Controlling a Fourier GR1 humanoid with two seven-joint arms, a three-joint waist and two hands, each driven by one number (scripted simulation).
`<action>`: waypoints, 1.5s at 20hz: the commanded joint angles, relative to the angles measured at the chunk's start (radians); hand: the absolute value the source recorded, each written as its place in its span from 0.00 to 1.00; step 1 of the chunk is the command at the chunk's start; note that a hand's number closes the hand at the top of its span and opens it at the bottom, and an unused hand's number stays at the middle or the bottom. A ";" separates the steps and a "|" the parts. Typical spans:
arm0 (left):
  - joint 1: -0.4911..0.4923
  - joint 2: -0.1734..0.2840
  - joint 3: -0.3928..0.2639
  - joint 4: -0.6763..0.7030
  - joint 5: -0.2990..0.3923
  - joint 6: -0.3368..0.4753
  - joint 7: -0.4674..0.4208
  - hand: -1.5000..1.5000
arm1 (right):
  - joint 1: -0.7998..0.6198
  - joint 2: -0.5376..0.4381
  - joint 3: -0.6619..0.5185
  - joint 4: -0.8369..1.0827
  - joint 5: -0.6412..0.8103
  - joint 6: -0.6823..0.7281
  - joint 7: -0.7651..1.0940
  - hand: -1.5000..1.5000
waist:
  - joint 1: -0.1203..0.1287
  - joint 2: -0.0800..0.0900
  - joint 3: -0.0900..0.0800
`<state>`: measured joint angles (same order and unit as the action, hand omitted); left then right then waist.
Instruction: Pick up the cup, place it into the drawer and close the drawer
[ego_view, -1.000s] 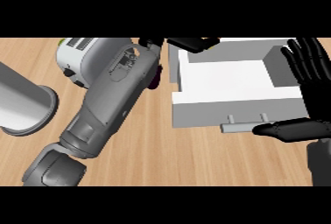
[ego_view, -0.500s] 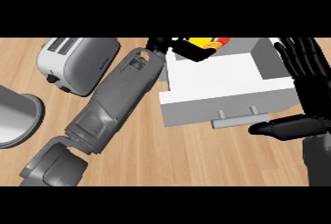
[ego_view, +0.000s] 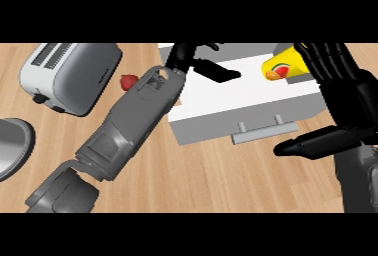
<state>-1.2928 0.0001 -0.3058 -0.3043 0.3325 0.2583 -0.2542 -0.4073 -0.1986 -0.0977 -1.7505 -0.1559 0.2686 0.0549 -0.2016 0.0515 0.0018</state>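
Across the wooden tabletop (ego_view: 221, 175) in the head view, a white open drawer (ego_view: 244, 100) sits toward the upper right, its grey front and handle (ego_view: 260, 131) facing the lower edge. Over the drawer's far right part a yellow cup (ego_view: 284, 66) with a fruit picture on its side lies against the fingers of the right hand (ego_view: 347, 95). That hand is black, its fingers stretched straight along the cup's right side and its thumb reaching left below the drawer's handle, so the hand stands open and is not curled round the cup. Whether the cup rests on the drawer's floor or hangs above it cannot be told.

From the lower left the grey left forearm (ego_view: 133, 125) runs diagonally up to the drawer's left edge. Its black left hand (ego_view: 198, 59) is over the drawer's back left corner, fingers curled and one pointing right, holding nothing that shows.

Left of the forearm stands a silver toaster (ego_view: 70, 75). A small red object (ego_view: 129, 81) peeks out between toaster and forearm. At the left edge lies part of a grey round vessel (ego_view: 11, 147).
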 joint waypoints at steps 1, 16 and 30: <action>0.028 0.000 0.004 -0.024 0.071 0.009 -0.043 0.00 | -0.010 0.030 0.047 0.014 -0.064 0.063 -0.005 0.00 | -0.015 0.005 0.000; 0.034 0.000 0.062 -0.084 0.293 0.053 -0.253 0.00 | 0.047 -0.187 0.285 -0.005 0.031 0.388 0.158 0.00 | 0.086 -0.029 -0.001; 0.170 0.004 0.092 -0.155 0.307 -0.049 -0.321 0.00 | 0.064 -0.122 0.472 0.460 0.625 0.119 -0.147 0.00 | 0.240 -0.042 0.000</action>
<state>-1.1751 0.0085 -0.2143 -0.4277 0.6414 0.2335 -0.5496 -0.3149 -0.3423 0.3241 -1.4842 0.3659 0.4380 0.0025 0.0038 0.0092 0.0008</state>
